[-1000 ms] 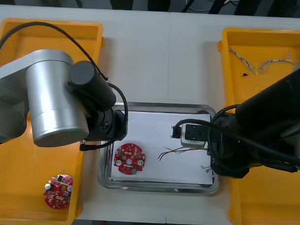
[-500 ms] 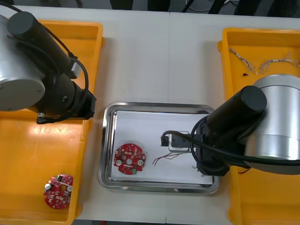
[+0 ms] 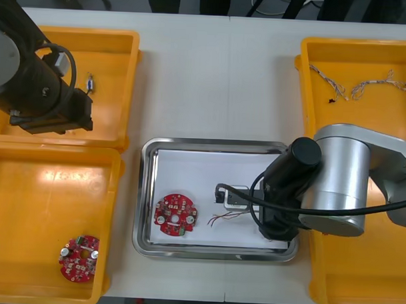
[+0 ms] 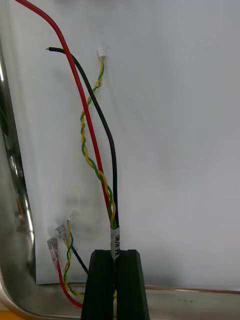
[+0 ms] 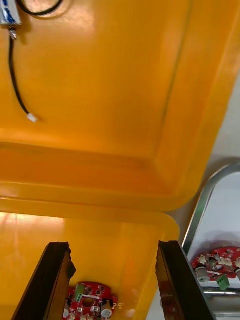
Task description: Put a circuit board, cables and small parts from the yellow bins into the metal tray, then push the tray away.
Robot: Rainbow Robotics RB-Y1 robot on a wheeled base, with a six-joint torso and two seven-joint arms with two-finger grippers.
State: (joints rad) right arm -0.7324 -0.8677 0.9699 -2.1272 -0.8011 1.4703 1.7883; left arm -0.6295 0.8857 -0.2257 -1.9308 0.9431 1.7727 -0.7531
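front view, looking steeply down on a light table (image 3: 219, 72). a metal tray (image 3: 145, 190) with a white floor is set at the middle, between yellow bins. a round red board (image 3: 175, 216) is laid flat in the tray, on the side nearer the left arm. a cable (image 3: 226, 218) of thin wires is laid beside the board, not touching it, on the side nearer the right arm. the right arm is bent over that end of the tray.

in the right wrist view, the right gripper (image 4: 116, 280) is clenched on the cable at its white-labelled end, the two black fingers (image 4: 102, 285) parted only by its thickness. the gripper is held low at the tray's rim, near a corner. from the label, red, black and twisted yellow-green wires are spread flat over the white floor.

in the left wrist view, the left gripper (image 5: 112, 280) is released, its fingers wide apart with nothing held. it is held above the wall where the left far bin (image 3: 116, 55) and the left near bin (image 3: 28, 186) meet. a second board (image 3: 78, 258) is laid in the near bin. a black cable (image 5: 12, 75) with a white plug is laid in the far bin.

pale twisted cables (image 3: 373, 83) are laid in the right far bin (image 3: 353, 57).
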